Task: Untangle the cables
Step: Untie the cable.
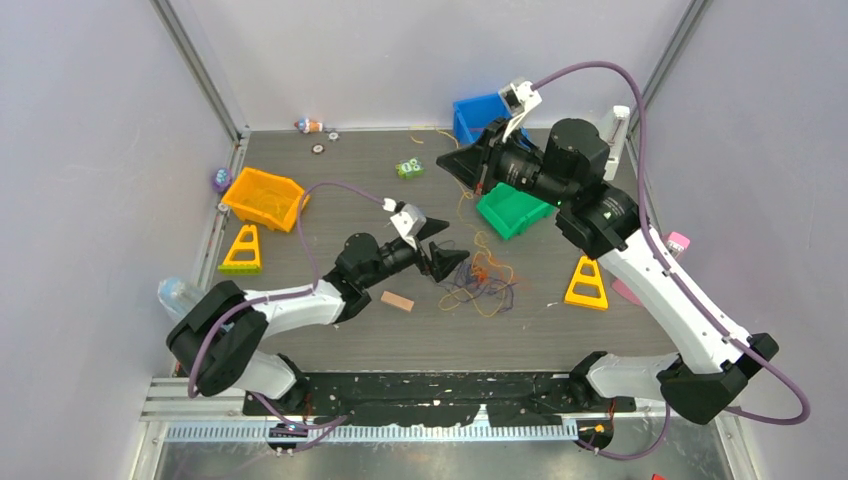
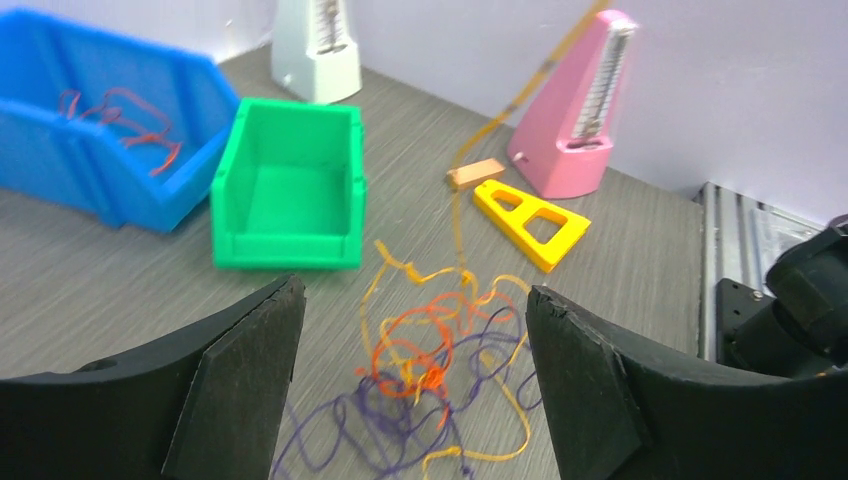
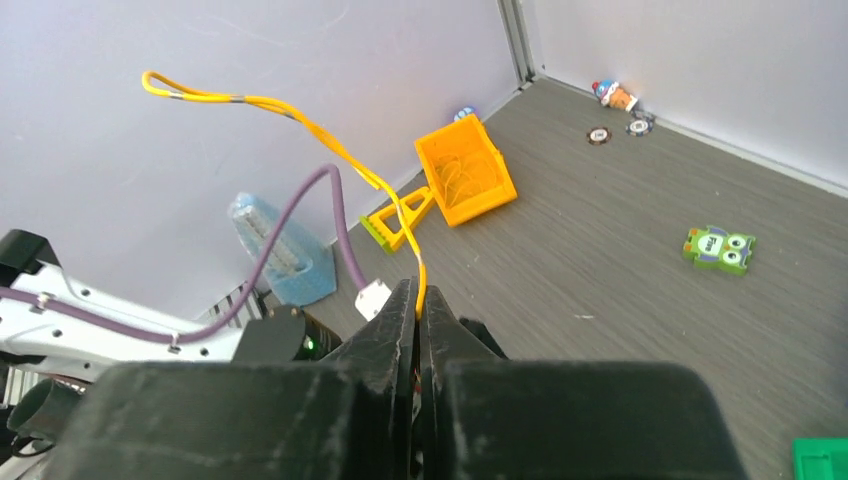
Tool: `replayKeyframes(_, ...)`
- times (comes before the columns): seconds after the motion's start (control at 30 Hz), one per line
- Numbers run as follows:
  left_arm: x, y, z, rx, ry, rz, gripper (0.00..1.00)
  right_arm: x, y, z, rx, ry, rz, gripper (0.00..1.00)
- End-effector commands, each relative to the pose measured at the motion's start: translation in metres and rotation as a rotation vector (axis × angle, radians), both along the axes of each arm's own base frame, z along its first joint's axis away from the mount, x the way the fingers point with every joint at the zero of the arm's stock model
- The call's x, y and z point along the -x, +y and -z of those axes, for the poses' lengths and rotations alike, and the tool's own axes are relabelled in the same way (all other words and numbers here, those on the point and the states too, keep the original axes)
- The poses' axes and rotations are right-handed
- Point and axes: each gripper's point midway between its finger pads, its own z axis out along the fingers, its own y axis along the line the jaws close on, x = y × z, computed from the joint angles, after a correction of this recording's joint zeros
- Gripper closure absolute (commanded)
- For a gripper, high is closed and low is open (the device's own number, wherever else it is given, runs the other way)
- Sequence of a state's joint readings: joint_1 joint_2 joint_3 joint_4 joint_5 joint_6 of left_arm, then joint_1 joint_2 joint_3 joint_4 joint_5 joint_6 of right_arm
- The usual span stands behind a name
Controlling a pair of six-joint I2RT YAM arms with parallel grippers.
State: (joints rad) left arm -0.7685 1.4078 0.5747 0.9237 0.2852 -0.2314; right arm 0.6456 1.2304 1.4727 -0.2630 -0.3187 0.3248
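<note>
the right gripper (image 3: 418, 312) has its two black jaws pressed together on a single thin orange-yellow wire (image 3: 300, 118), which loops up above them against the pale wall. the left gripper (image 2: 415, 298) has its jaws wide apart, holding nothing, well above the tangled bunch of thin orange-yellow, red and dark purple cables (image 2: 425, 375). the bunch lies mid-way across the grey table (image 1: 540, 335), near an open green plastic bin (image 2: 290, 190).
</note>
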Motion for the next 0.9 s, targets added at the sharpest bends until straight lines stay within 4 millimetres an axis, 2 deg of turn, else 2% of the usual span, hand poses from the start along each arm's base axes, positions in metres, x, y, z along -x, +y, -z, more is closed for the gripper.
replayKeyframes(0.0, 0.011, -0.022, -0.048, 0.116, -0.188, 0.075, 0.18, 0.009, 0.001, -0.041, -0.072, -0.051, -0.023, 0.95)
replayKeyframes(0.1, 0.013, -0.031, -0.055, 0.147, -0.19, 0.107, 0.23, 0.009, 0.002, -0.04, -0.083, -0.043, -0.027, 0.95)
replayKeyframes(0.2, 0.01, -0.037, -0.06, 0.158, -0.191, 0.109, 0.27, 0.01, 0.003, -0.03, -0.085, -0.018, -0.03, 0.95)
replayKeyframes(0.3, 0.005, -0.039, -0.071, 0.178, -0.199, 0.095, 0.36, 0.01, 0.002, -0.022, -0.081, -0.002, -0.026, 0.95)
replayKeyframes(0.37, 0.003, -0.04, -0.08, 0.191, -0.202, 0.089, 0.5, 0.01, 0.002, -0.015, -0.072, 0.013, -0.021, 0.95)
replayKeyframes(0.4, 0.002, -0.039, -0.084, 0.196, -0.199, 0.08, 0.6, 0.01, 0.002, -0.007, -0.063, 0.026, -0.019, 0.94)
replayKeyframes(0.43, 0.0, -0.038, -0.088, 0.201, -0.2, 0.067, 0.75, 0.01, 0.001, -0.005, -0.06, 0.029, -0.018, 0.92)
replayKeyframes(0.47, -0.002, -0.035, -0.093, 0.208, -0.198, 0.047, 0.96, 0.01, 0.001, 0.003, -0.048, 0.041, -0.015, 0.76)
replayKeyframes(0.5, -0.003, -0.031, -0.098, 0.216, -0.194, 0.025, 1.0, 0.009, 0.001, 0.009, -0.038, 0.051, -0.008, 0.6)
replayKeyframes(0.53, -0.005, -0.026, -0.101, 0.224, -0.177, 0.003, 1.0, 0.005, -0.002, 0.021, -0.009, 0.075, 0.017, 0.34)
replayKeyframes(0.57, -0.003, -0.02, -0.107, 0.229, -0.168, -0.01, 1.0, -0.001, -0.007, 0.029, 0.015, 0.081, 0.057, 0.21)
replayKeyframes(0.67, 0.002, -0.004, -0.118, 0.241, -0.147, -0.032, 1.0, -0.009, -0.028, 0.062, 0.097, 0.124, 0.164, 0.16)
replayKeyframes(0.7, 0.003, 0.002, -0.121, 0.246, -0.133, -0.05, 1.0, -0.014, -0.038, 0.081, 0.128, 0.148, 0.215, 0.15)
replayKeyframes(0.73, 0.003, 0.009, -0.121, 0.249, -0.109, -0.07, 1.0, -0.015, -0.049, 0.081, 0.119, 0.141, 0.251, 0.15)
replayKeyframes(0.77, 0.002, 0.016, -0.121, 0.252, -0.092, -0.087, 1.0, -0.017, -0.058, 0.102, 0.141, 0.169, 0.289, 0.14)
replayKeyframes(0.8, 0.002, 0.021, -0.12, 0.251, -0.073, -0.1, 1.0, -0.017, -0.069, 0.101, 0.125, 0.159, 0.319, 0.13)
replayKeyframes(0.83, 0.003, 0.027, -0.121, 0.254, -0.059, -0.11, 1.0, -0.018, -0.074, 0.122, 0.148, 0.192, 0.338, 0.13)
replayKeyframes(0.87, 0.004, 0.032, -0.122, 0.255, -0.054, -0.118, 1.0, -0.018, -0.082, 0.126, 0.143, 0.196, 0.36, 0.13)
